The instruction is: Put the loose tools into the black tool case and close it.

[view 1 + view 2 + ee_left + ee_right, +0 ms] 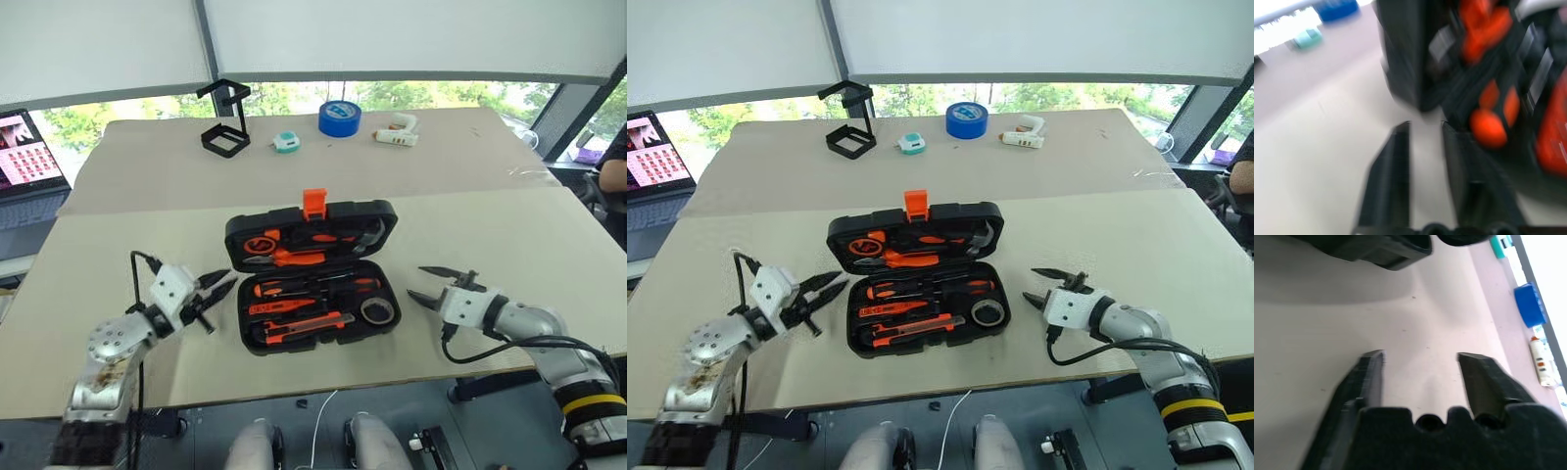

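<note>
The black tool case (390, 217) lies open in the middle of the table, its orange latch (313, 203) at the far edge. In the near half lie the loose tools: two orange-and-black screwdrivers (313, 287), a slim orange pen (279, 306), the utility knife (304, 326) and a small grey-black tape roll (377, 310). My left gripper (220, 286) hovers just left of the case, open by a narrow gap and empty. My right gripper (428, 284) hovers just right of the case, open wide, with nothing between its fingers. Each gripper points inward at the case.
At the table's far side stand a black wire-frame stand (226, 127), a small teal tape measure (286, 142), a big blue tape roll (339, 118) and a white glue gun (397, 132). A laptop (29, 157) sits far left. A person's arm (612, 171) shows at the right edge.
</note>
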You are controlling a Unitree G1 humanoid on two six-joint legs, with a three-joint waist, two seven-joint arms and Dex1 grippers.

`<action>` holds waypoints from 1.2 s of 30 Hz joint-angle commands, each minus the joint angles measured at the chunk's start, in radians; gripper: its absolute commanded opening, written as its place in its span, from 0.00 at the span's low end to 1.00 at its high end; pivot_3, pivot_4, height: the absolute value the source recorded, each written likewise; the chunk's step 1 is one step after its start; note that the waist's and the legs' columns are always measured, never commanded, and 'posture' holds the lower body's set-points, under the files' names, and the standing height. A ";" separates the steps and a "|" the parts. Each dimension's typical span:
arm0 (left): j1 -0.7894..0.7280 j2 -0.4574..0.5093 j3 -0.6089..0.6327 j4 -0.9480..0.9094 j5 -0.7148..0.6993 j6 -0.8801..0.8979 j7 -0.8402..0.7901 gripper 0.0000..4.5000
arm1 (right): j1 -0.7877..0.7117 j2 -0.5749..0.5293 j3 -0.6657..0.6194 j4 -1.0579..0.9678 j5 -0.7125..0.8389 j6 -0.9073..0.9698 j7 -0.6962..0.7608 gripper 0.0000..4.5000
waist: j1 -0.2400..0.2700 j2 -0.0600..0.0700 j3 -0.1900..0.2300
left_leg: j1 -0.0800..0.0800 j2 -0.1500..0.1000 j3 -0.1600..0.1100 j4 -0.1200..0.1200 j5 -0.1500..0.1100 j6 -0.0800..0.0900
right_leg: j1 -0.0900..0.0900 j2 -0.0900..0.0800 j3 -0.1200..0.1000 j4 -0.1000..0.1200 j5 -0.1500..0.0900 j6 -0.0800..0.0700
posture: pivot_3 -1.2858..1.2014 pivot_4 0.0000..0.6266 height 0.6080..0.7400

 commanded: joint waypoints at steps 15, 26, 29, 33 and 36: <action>-0.119 0.153 0.109 -0.077 -0.312 0.550 -0.050 1.00 | 0.029 -0.053 -0.124 -0.333 0.580 0.768 0.276 1.00 | 0.023 -0.001 0.000 | -0.001 0.001 -0.002 0.001 0.000 0.001 | 0.000 -0.001 -0.001 0.001 0.000 0.001 | 0.52 0.24 1.00; -0.520 0.080 0.063 -0.024 -0.410 1.212 0.322 1.00 | -0.515 -0.010 0.061 -0.196 0.599 1.568 0.260 1.00 | 0.029 -0.001 0.001 | -0.004 -0.001 -0.005 0.002 0.000 0.001 | -0.001 0.002 -0.002 -0.001 0.000 0.001 | 0.52 0.24 1.00; -0.590 0.037 0.045 0.019 -0.383 1.267 0.378 1.00 | -0.626 0.054 0.084 -0.079 0.567 1.611 0.244 1.00 | 0.026 -0.002 0.001 | -0.009 -0.002 -0.005 0.002 0.000 0.001 | -0.004 0.003 -0.001 -0.001 0.000 0.001 | 0.52 0.24 1.00; -0.640 0.005 0.018 0.060 -0.349 1.297 0.411 1.00 | -0.724 0.115 0.103 0.041 0.529 1.627 0.238 1.00 | 0.026 -0.002 0.002 | -0.011 -0.002 -0.004 0.002 0.001 -0.001 | -0.006 0.003 -0.002 -0.002 0.001 0.001 | 0.52 0.24 1.00; -0.651 -0.010 0.003 0.082 -0.325 1.298 0.422 1.00 | -0.787 0.154 0.112 0.135 0.497 1.633 0.234 1.00 | 0.025 -0.002 0.002 | -0.011 -0.002 -0.004 0.001 0.002 -0.003 | -0.006 0.003 -0.002 -0.001 0.001 0.001 | 0.52 0.24 1.00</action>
